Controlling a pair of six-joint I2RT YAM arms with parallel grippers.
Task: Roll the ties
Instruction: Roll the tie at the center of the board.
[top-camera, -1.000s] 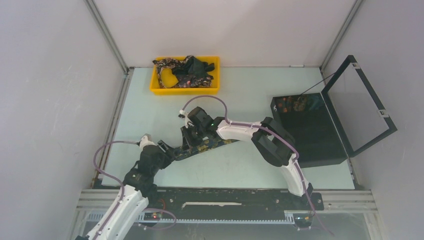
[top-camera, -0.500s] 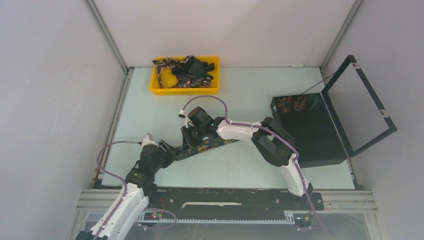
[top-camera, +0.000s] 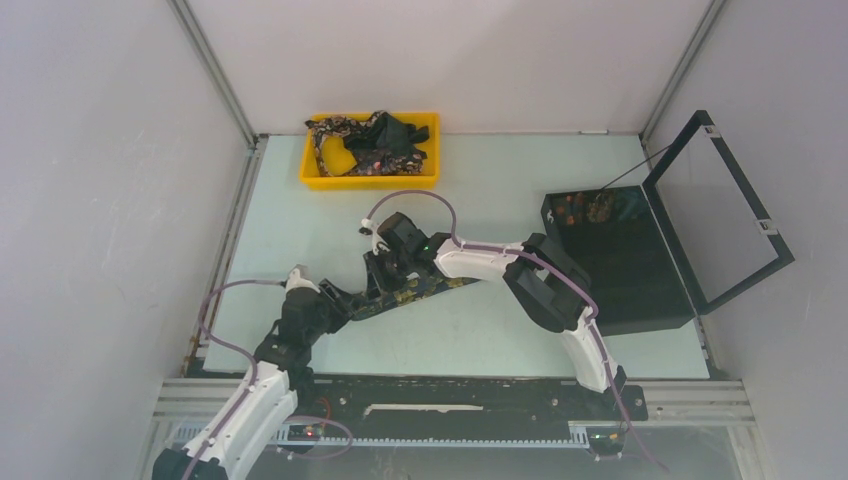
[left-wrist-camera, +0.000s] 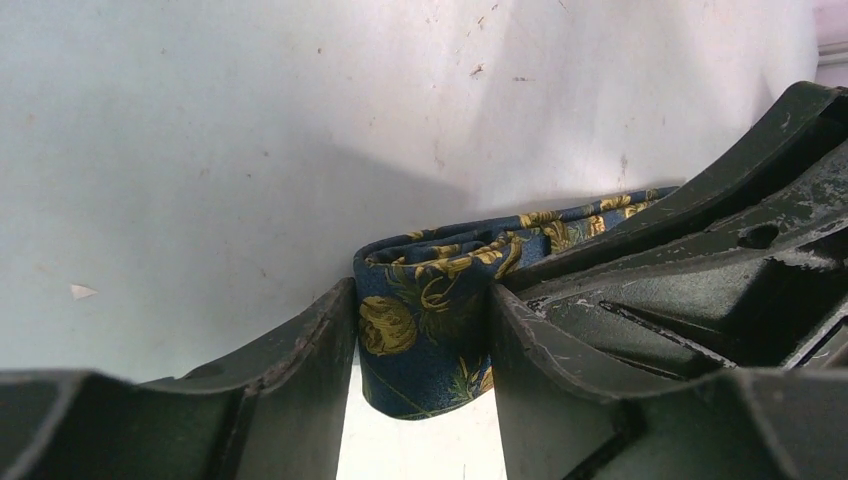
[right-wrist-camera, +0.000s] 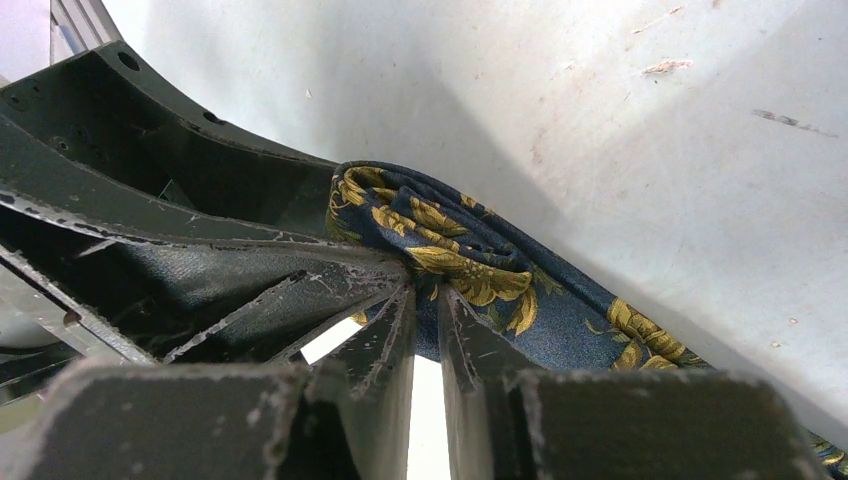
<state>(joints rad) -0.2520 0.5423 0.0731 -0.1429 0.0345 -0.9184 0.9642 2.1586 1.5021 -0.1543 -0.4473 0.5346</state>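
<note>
One tie (top-camera: 430, 288), lying on the table (top-camera: 500, 190) between the arms, mid-roll: right gripper (right-wrist-camera: 425, 310) is pinching the coil, left gripper (left-wrist-camera: 420, 340) is clasping the folded end, next probably needing another turn along the loose length.

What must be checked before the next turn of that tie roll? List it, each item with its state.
1. The right gripper pinches the tie at its rolled part: ok.
2. The left gripper has a finger on each side of the tie's folded end: ok.
3. Left grip firm on that end: cannot tell.
4. The tie's tail lies on the table, apart from the black box: ok.
5. Roll tight and even: cannot tell.
</note>
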